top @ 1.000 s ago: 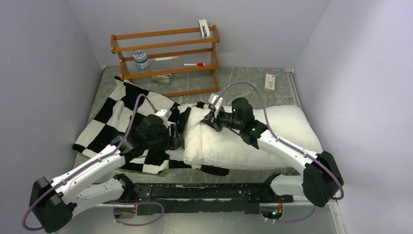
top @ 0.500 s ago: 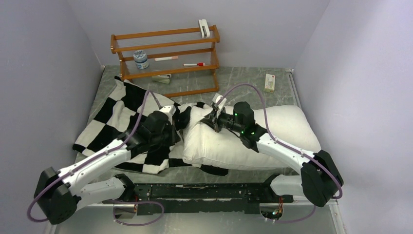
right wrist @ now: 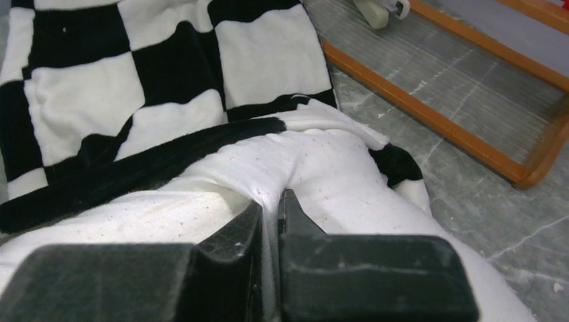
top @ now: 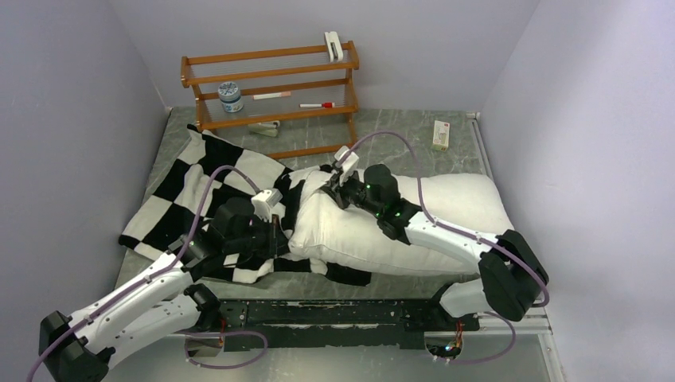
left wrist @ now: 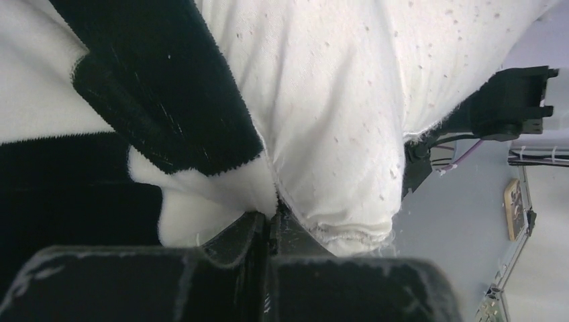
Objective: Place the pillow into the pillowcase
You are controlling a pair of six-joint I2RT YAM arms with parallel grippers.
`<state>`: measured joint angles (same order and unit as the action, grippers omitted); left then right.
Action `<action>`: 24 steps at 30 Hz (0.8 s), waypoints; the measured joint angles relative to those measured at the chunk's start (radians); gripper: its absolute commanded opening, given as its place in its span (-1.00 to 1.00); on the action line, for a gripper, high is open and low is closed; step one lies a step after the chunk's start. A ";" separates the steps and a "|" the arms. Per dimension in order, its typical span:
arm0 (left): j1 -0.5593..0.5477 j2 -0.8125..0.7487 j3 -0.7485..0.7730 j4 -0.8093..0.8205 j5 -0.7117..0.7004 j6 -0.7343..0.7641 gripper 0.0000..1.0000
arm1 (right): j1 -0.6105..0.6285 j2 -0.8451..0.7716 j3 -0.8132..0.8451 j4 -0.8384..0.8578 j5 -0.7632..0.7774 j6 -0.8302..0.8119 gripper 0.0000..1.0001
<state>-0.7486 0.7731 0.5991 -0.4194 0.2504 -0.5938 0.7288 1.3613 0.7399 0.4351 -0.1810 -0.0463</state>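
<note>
White pillow (top: 430, 231) lies right of centre, only its left end inside the pillowcase (top: 187, 187) mouth; right gripper (right wrist: 270, 204) clenched on a pillow fold; left gripper (left wrist: 272, 221) clenched at the hem, which cloth unclear; most of the insertion remains.

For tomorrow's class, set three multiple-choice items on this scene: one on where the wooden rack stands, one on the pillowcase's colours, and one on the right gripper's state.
1. Where is the wooden rack?
A) at the table's far edge
B) hanging on a wall
C) beside the arm bases

2. What colours is the pillowcase?
A) plain blue
B) black and white checks
C) red stripes

3. What is the right gripper doing?
A) open above the table
B) shut on the rack
C) shut on the pillow

Answers:
1. A: the top view shows it beyond the cloth.
2. B: large checkered squares show.
3. C: its jaws pinch a white fold.
</note>
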 measured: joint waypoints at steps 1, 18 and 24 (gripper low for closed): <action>0.000 0.000 -0.006 0.000 0.000 0.000 -0.90 | 0.014 0.002 0.015 -0.032 0.017 -0.013 -0.50; 0.000 0.064 -0.006 0.002 0.013 0.013 -0.91 | 0.097 -0.219 0.429 -0.895 -0.084 -0.259 0.60; 0.000 0.067 -0.005 0.003 0.013 0.010 -0.91 | 0.237 -0.246 0.352 -0.874 -0.140 -0.321 0.99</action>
<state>-0.7486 0.8398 0.5938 -0.4160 0.2634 -0.5842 0.9661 1.1149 1.0920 -0.4393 -0.3206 -0.3672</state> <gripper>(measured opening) 0.056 0.966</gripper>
